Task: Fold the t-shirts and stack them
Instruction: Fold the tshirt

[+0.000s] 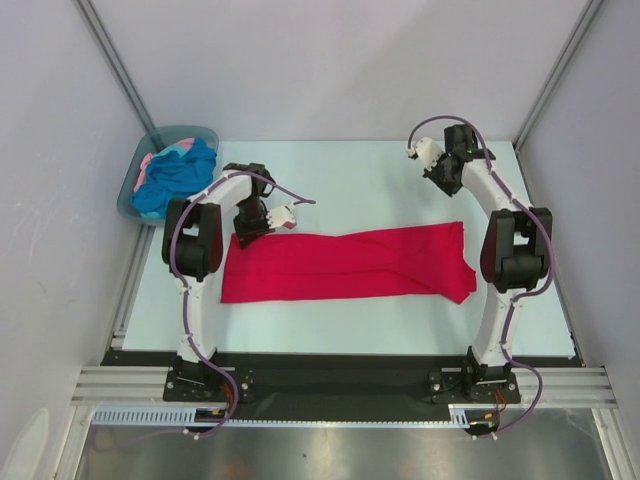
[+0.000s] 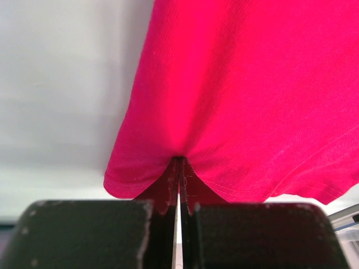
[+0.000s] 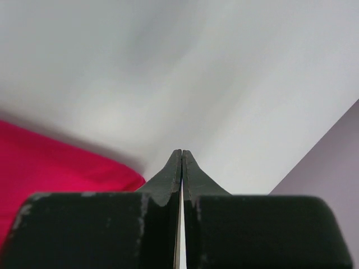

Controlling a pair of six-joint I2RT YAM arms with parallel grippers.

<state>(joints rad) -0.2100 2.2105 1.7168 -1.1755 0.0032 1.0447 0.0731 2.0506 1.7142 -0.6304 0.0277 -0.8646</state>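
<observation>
Turquoise t-shirt (image 1: 180,178) and pale pink t-shirt (image 1: 148,164) lie crumpled together in a grey-teal tub (image 1: 190,130), well off to the left of the left claw (image 2: 179,162) and beyond it, neither one folded. The left claw, its jaws pressed together, pinches the stitched edge of the crimson t-shirt (image 1: 345,265) right at its tips, the cloth puckering into the nip and spreading away ahead of it and to its right. Seen from overhead, that grip sits at the far left corner of the garment, which stretches as a long flat band across the pale table (image 1: 350,180) toward the right arm, its right end kinked into a small flap. The right claw (image 3: 181,152) hangs raised with its jaws closed on nothing, the red cloth's edge low and to its left, pale tabletop straight ahead of it, well apart from the shirt's right end. Judged from this layout, the job is in its early part: the crimson t-shirt looks narrowed lengthwise but is not yet doubled into a compact packet, no stack exists, and two shirts sit in the tub. What is left appears to be finishing this fold, then fetching, folding and piling the other two
</observation>
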